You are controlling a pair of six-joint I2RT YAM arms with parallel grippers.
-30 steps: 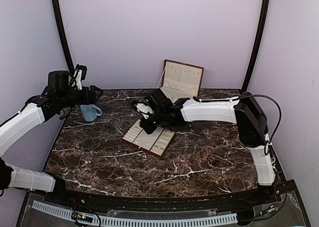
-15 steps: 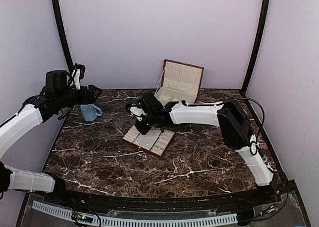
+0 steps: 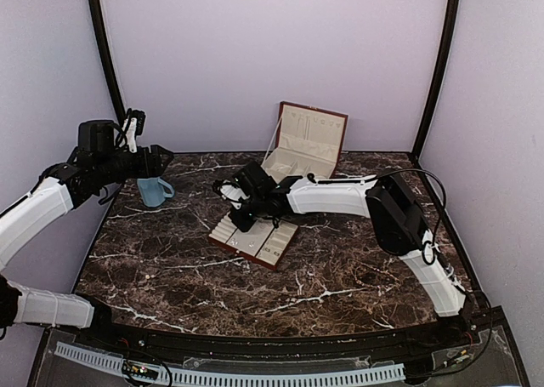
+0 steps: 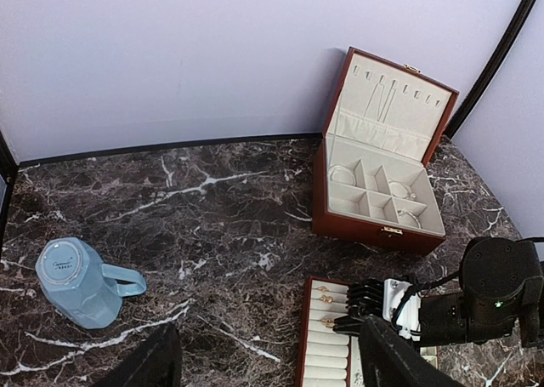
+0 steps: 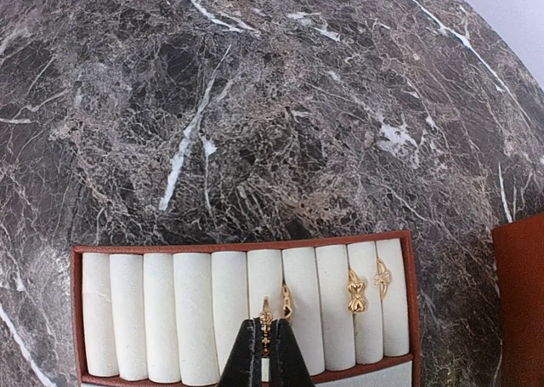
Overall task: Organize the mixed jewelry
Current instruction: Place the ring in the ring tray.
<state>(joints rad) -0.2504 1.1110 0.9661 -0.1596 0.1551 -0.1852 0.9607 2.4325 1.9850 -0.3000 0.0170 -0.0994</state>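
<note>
Mixed jewelry (image 5: 355, 291), a handful of tiny gold rings, sits in the grooves between the cream padded rolls of a flat, red-brown-rimmed tray (image 5: 238, 248). The tray lies on a dark brown marble table (image 5: 255, 106) veined with white. In the right wrist view, two of the rings stand in grooves toward the tray's right end, and a third is nearer the middle. Just beside that third one, the right gripper (image 5: 266, 340) is pinched tight, its black jaws pressed together on a thin gold ring (image 5: 266, 317) held over a roll close to the tray's lower rim. The left gripper (image 4: 272, 366) hangs well apart from the tray, its fingers spread wide with nothing between them. It is above the far left of the table, near a pale blue faceted cup (image 4: 76, 282) with a handle. A red-brown hinged box (image 4: 357, 227) stands open behind the tray, its lid raised and its cream-lined compartments showing.
</note>
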